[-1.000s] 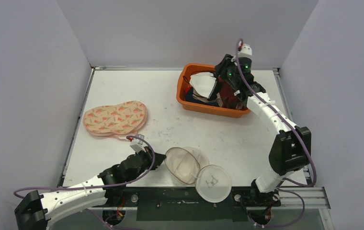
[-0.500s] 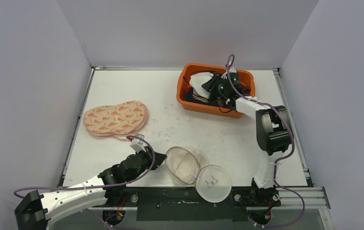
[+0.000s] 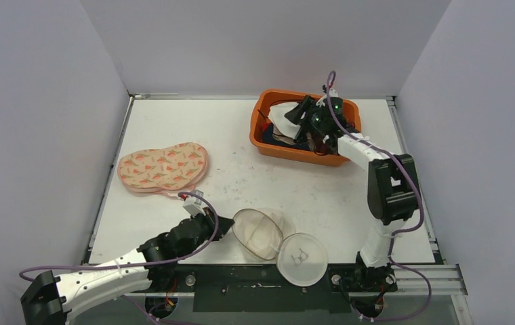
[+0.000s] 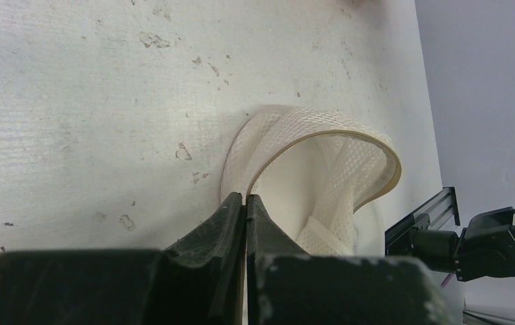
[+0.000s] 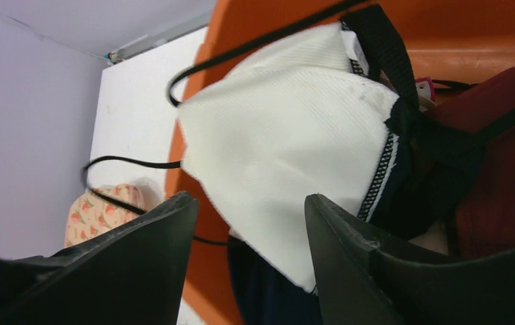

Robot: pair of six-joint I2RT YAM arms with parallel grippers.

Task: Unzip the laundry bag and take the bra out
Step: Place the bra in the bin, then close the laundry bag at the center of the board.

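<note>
The laundry bag (image 3: 258,233) is a white mesh clamshell lying unzipped near the front edge, its round lid half (image 3: 302,258) flopped open beside it. My left gripper (image 3: 225,225) is shut on the bag's beige-trimmed rim (image 4: 322,162), the fingertips (image 4: 244,198) pinched together on the seam. A white bra (image 5: 289,135) with black straps lies on top of the clothes in the orange basket (image 3: 261,112). My right gripper (image 3: 302,112) hangs just over it, open (image 5: 251,200), with nothing held between the fingers.
A dark red garment (image 5: 505,156) and dark blue cloth fill the rest of the basket. A peach, strawberry-print padded bra (image 3: 163,168) lies flat on the left of the table. Grey walls close in three sides.
My right arm dropped from high above the basket to low inside it and opened its jaws. The left arm stayed put.
</note>
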